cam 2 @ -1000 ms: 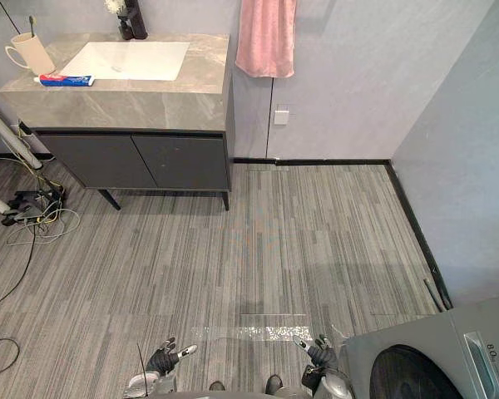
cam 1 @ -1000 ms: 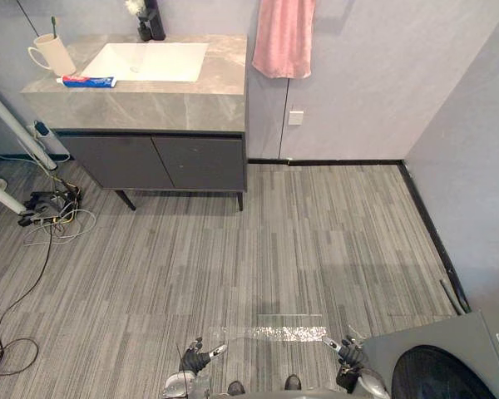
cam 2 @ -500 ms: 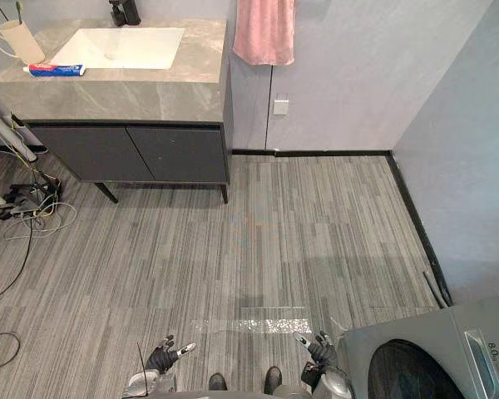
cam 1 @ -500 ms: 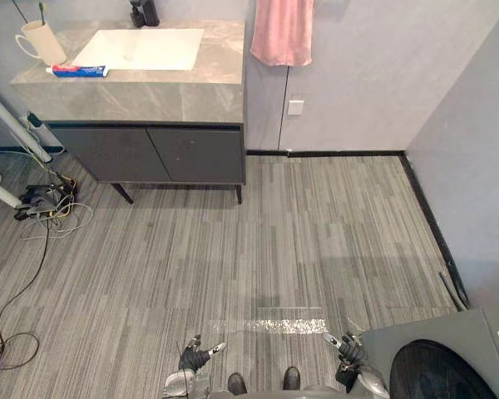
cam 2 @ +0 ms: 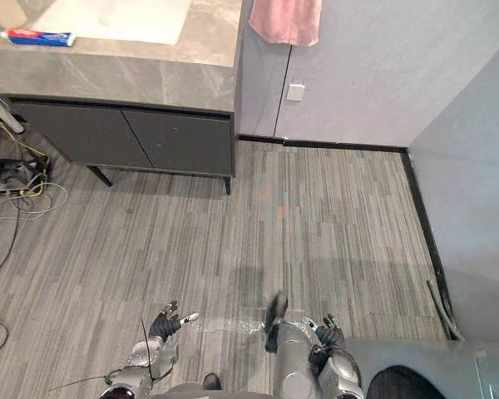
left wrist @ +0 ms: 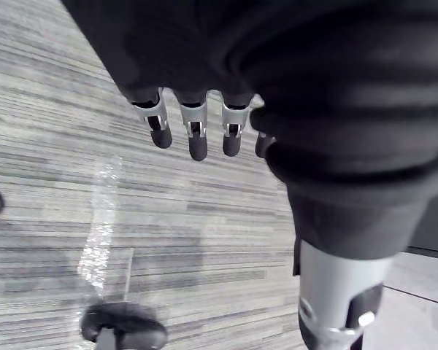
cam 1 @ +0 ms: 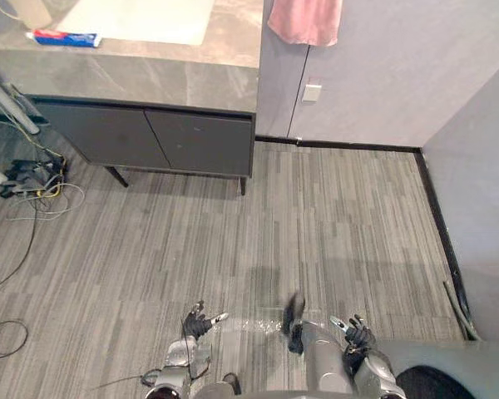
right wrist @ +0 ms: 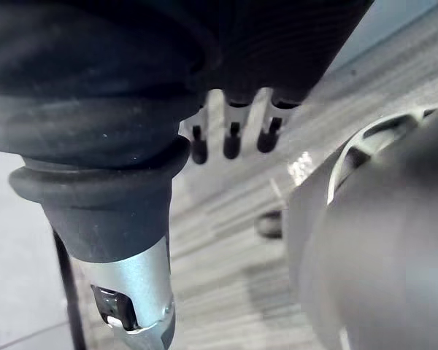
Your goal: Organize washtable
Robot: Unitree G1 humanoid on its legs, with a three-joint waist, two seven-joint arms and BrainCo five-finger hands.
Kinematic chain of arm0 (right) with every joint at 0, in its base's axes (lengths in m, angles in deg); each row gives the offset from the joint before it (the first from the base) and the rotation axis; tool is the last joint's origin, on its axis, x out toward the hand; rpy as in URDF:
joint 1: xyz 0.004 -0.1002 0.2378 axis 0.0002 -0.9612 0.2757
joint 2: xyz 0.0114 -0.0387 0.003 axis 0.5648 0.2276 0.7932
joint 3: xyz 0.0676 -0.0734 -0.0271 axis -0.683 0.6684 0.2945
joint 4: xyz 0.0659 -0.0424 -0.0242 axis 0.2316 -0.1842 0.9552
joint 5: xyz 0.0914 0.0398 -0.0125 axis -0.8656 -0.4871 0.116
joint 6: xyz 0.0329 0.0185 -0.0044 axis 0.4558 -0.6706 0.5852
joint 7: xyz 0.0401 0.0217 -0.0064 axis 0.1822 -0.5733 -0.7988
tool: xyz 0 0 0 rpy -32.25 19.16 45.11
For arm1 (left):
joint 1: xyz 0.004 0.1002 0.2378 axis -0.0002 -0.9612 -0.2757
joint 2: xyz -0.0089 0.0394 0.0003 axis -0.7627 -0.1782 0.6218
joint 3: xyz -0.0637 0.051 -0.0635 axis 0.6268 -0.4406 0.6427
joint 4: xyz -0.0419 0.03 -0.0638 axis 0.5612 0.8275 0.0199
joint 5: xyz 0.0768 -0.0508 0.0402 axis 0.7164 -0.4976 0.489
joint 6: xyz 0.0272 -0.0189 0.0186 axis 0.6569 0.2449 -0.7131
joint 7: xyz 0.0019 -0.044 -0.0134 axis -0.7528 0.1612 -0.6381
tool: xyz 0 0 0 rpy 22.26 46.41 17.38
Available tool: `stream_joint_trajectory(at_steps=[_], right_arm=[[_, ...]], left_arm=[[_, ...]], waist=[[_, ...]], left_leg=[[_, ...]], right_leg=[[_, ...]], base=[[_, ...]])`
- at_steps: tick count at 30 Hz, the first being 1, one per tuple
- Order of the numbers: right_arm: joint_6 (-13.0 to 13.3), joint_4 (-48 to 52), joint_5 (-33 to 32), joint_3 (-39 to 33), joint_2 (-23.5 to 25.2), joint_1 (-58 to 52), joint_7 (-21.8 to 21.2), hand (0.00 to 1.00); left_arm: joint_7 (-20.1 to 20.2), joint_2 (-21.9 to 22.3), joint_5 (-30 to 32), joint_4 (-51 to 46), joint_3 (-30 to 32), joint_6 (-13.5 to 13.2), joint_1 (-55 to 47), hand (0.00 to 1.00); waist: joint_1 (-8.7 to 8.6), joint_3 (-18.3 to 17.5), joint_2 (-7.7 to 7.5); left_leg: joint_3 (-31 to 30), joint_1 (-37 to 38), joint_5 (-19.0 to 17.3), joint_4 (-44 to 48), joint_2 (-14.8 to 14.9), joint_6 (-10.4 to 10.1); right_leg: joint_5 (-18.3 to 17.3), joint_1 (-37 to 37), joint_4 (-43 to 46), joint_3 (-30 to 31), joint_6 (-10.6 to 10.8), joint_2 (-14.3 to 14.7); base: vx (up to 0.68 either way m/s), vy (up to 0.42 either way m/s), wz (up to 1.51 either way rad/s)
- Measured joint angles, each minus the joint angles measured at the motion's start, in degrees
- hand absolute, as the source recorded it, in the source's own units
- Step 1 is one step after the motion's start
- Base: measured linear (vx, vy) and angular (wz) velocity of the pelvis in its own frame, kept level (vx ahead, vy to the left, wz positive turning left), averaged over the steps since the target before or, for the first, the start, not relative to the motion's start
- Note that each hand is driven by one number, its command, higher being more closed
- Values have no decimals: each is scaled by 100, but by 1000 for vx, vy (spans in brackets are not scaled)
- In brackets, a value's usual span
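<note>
The washtable (cam 1: 150,79) stands far ahead at the upper left, a grey stone top on a dark cabinet. On it are a white sink (cam 1: 141,18), a red, white and blue toothpaste tube (cam 1: 62,38) by the sink's left side, and the base of a cream cup (cam 1: 32,10) at the far corner. My left hand (cam 1: 195,322) hangs low over the floor, fingers (left wrist: 193,131) straight and holding nothing. Near the washing machine, my right hand (cam 1: 356,334) also hangs low, with its fingers (right wrist: 230,138) relaxed and nothing in them.
A pink towel (cam 1: 306,21) hangs on the wall right of the washtable, above a white outlet (cam 1: 313,91). Cables and white stand legs (cam 1: 25,174) lie on the floor at left. A grey washing machine (cam 1: 457,370) sits bottom right. Shiny tape (cam 1: 249,322) marks the floor.
The whole picture has shifted: the camera has moved toward the washtable, which now sits higher and partly cut off. Both hands still hang low, holding nothing.
</note>
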Motion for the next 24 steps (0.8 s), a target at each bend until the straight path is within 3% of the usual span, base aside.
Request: stream_joint_trajectory(at_steps=[1,2,3,4,5,7,9,10,11,12,13,14,15,16,17,18,19,20,21,22,24], right_arm=[[3,-2,-1,-52,-39,42,-18,0],[-11,-40,36,-63,-132,90,-36,0],[-21,-67,54,-29,-176,107,-38,0],[-19,-91,55,39,-196,129,-31,0],[-15,-138,54,139,-228,205,-15,0],[0,-141,39,168,-190,393,21,0],[19,-101,-26,178,-192,568,19,0],[26,-95,-56,173,-217,699,11,0],[26,-93,-66,167,-208,759,13,0],[31,-86,-72,160,-191,818,12,0],[59,-64,-61,167,-215,782,-11,0],[65,-16,-59,169,-235,723,-21,0],[65,98,-60,174,-227,581,-75,0],[69,108,-66,182,-147,453,-109,0],[66,104,-68,174,-142,389,-116,0],[58,68,-79,168,-97,350,-112,0],[64,71,-100,174,-54,359,-114,0],[63,67,-145,173,-14,358,-111,0],[53,64,-217,233,54,376,-112,0],[51,71,-222,384,62,370,-128,0],[56,128,-220,512,69,373,-209,0]], left_arm=[[3,26,-1,-1,71,1,-25,0],[25,125,-3,-2,226,14,-44,0],[25,185,-87,-18,302,16,-118,0],[31,279,-253,-29,437,16,-213,0],[27,323,-426,-28,514,16,-303,0],[30,320,-573,-64,708,6,-386,0],[29,313,-718,-309,850,-20,-440,0],[29,303,-774,-424,960,-44,-477,0],[30,307,-811,-437,1037,-54,-505,0],[24,333,-878,-448,1182,-57,-595,0],[20,388,-878,-456,1282,-56,-731,0],[20,430,-878,-452,1328,-56,-846,0],[31,461,-912,-425,1434,-53,-1047,0],[5,418,-934,-388,1628,-48,-989,0],[11,376,-933,-384,1621,-69,-952,0],[4,295,-934,-364,1577,-30,-958,0],[-36,296,-1067,-211,1652,114,-1037,0],[-145,280,-1231,-101,1822,331,-1055,0],[-144,194,-1198,-36,1758,424,-1232,0],[-110,137,-1196,-46,1696,424,-1448,0],[-136,142,-1200,-46,1737,434,-1679,0]], waist=[[83,6,203],[143,83,370],[177,89,429],[266,95,489],[373,112,466],[483,178,234],[641,157,140],[733,169,116],[777,177,111],[782,178,92],[803,88,200],[816,31,254],[932,-96,309],[871,-195,95],[835,-206,44],[767,-199,-85],[728,-199,-119],[674,-191,-106],[685,-178,-84],[719,-162,-56],[759,-126,11]], left_leg=[[29,-425,146,952,357,-133],[146,-961,924,2447,824,29],[173,-1215,1433,3227,1082,191],[192,-1501,1586,4166,1364,249],[211,-1773,1388,5102,1535,475],[367,-2295,1061,5504,1412,663],[439,-2975,893,4994,1212,642],[387,-3332,841,4209,1022,566],[296,-3442,850,3596,894,553],[55,-3483,930,2216,560,430],[-313,-3370,1254,708,350,102],[-446,-3398,1378,394,343,105],[-721,-3429,1966,680,238,476],[-607,-3453,1655,979,83,716],[-515,-3393,1602,1018,52,730],[-251,-3093,1429,966,-27,843],[-109,-2850,1318,896,-62,900],[-10,-2617,1268,809,-80,954],[90,-2216,1263,553,-77,962],[211,-1880,1264,305,-38,962],[298,-1474,1264,90,10,961]], right_leg=[[-272,62,186,-71,-128,199],[-550,394,181,-131,-208,437],[-690,657,99,-114,-277,572],[-849,1063,-25,-31,-315,776],[-930,1623,-251,224,-407,975],[-962,2588,-765,702,-453,1041],[-1036,3037,-1051,1102,-464,1021],[-1134,3268,-1183,1334,-387,1002],[-1205,3418,-1248,1437,-276,966],[-1349,3676,-1353,1585,-99,907],[-1548,3861,-1429,1742,143,899],[-1717,3923,-1396,1823,250,919],[-2209,3949,-1093,2061,439,827],[-2424,3697,-381,2130,631,547],[-2473,3447,198,2125,714,450],[-2376,2883,1466,2045,1065,184],[-2270,2541,2271,2023,1495,-12],[-2339,2327,2780,1773,1476,-195],[-2466,2139,3016,1195,1205,-473],[-2563,2083,2953,782,1021,-622],[-2607,1869,2452,394,952,-786]], base=[[917,-492,-15],[762,-415,-23],[804,-383,-30],[776,-327,-62],[744,-301,-78],[618,-204,-73],[752,-97,-86],[723,-1,-105],[590,84,-111],[567,149,-123],[556,187,-132],[562,291,-167],[594,340,-128],[611,343,-99],[612,309,-43],[576,284,-49],[549,268,-52],[518,216,-49],[453,139,-48],[419,98,-55],[312,-36,-17]])
